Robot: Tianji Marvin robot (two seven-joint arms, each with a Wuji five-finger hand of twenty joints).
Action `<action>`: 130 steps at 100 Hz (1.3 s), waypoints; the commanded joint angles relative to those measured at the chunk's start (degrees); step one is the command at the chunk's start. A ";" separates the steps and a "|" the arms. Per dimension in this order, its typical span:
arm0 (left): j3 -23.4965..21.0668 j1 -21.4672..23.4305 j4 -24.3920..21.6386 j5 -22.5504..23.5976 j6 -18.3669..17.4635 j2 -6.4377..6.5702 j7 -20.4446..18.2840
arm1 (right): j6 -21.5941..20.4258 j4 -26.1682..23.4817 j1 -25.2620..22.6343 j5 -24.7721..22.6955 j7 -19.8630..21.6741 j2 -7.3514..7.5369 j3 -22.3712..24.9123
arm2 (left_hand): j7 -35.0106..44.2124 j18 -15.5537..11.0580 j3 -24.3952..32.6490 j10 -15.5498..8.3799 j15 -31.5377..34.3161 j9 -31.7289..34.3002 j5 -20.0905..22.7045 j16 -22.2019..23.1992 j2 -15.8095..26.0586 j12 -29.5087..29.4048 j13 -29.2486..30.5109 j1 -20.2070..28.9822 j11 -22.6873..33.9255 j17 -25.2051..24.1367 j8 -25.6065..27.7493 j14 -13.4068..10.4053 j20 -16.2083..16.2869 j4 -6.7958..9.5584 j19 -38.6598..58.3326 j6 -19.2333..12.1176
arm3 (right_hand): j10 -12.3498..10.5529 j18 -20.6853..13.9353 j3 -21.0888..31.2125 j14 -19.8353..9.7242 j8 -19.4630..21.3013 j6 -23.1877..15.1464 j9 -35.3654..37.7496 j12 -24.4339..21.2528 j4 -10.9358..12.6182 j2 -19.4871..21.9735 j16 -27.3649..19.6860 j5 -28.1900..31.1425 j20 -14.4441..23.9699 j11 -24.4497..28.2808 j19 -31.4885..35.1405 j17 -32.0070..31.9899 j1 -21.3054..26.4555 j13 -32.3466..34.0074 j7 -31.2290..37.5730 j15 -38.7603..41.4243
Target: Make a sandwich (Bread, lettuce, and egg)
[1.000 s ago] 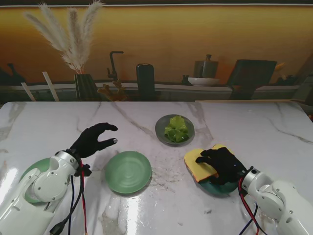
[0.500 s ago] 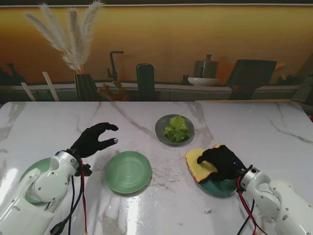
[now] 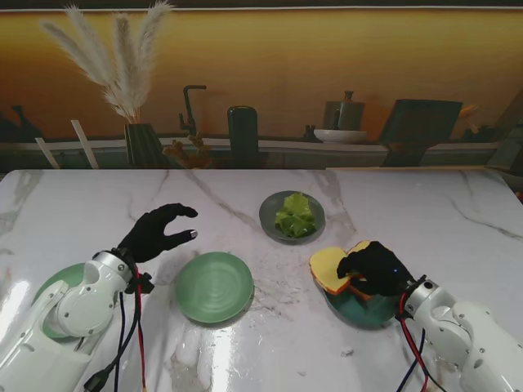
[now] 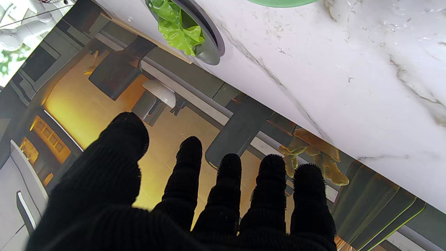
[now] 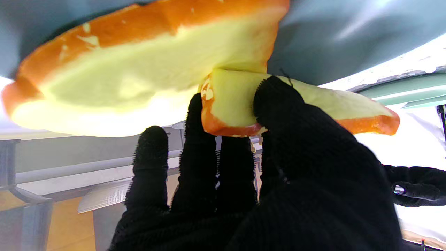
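The right hand [image 3: 374, 268] grips a bread slice [image 3: 330, 268] over the teal plate [image 3: 359, 312] near the bench's right front. In the right wrist view the thumb [image 5: 278, 104] presses on one face of the slice [image 5: 296, 104] and the fingers [image 5: 195, 139] support the other, at its crust edge. A second slice [image 5: 139, 69] lies on the plate [image 5: 348, 35] beside it, touching the held one. The held slice juts left past the plate's rim, tilted. The left hand [image 3: 157, 233] hovers over the bench's left side, holding nothing, fingers curled loosely and spread apart; the left wrist view shows all five fingers [image 4: 226, 181] separated. Just right of it sits a green plate [image 3: 214, 287]. Farther from me, toward the bench's middle, a grey dish [image 3: 270, 219] holds lettuce [image 3: 295, 216]. Another green plate [image 3: 45, 294] peeks from under the left arm at the left front edge. I cannot see an egg.
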 commanded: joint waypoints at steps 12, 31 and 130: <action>-0.69 -0.10 -0.22 0.76 -0.20 -0.35 1.12 | 0.25 -0.95 -0.16 1.63 -0.81 -1.63 0.43 | 0.11 0.49 -1.54 0.10 0.61 -0.78 0.56 0.31 2.39 -0.77 -1.54 1.65 0.54 -0.67 0.57 -0.58 0.67 0.72 0.67 0.14 | 2.81 1.21 -0.50 1.53 2.99 2.08 4.15 4.51 0.22 3.64 1.72 2.09 2.48 3.36 1.92 1.58 5.48 3.21 3.65 2.51; -1.20 0.03 -0.23 1.02 -0.02 -0.46 1.75 | 1.39 -2.98 0.40 2.36 -3.23 -2.34 0.92 | 0.22 0.60 -1.58 0.42 1.54 0.06 0.65 0.95 2.34 -0.43 -0.70 1.73 1.15 -0.37 0.61 -0.22 0.99 0.78 1.28 0.30 | 3.26 1.33 -0.12 1.84 4.33 3.10 4.25 5.20 0.31 3.69 2.06 1.83 2.77 3.37 1.91 2.20 5.36 3.52 3.70 2.80; -3.52 1.01 -0.61 2.32 -0.75 -0.79 4.06 | 36.68 -19.40 2.25 53.09 10.70 -8.55 -10.46 | 0.19 0.86 -1.83 0.40 1.07 -0.14 0.64 1.01 2.33 -0.30 -1.39 1.87 0.95 -0.69 0.64 -0.29 1.32 0.75 1.51 0.38 | 9.51 7.42 19.59 6.87 8.92 11.27 21.12 5.24 2.69 -7.42 4.38 10.14 13.74 4.72 12.50 20.39 -1.68 22.10 2.14 11.22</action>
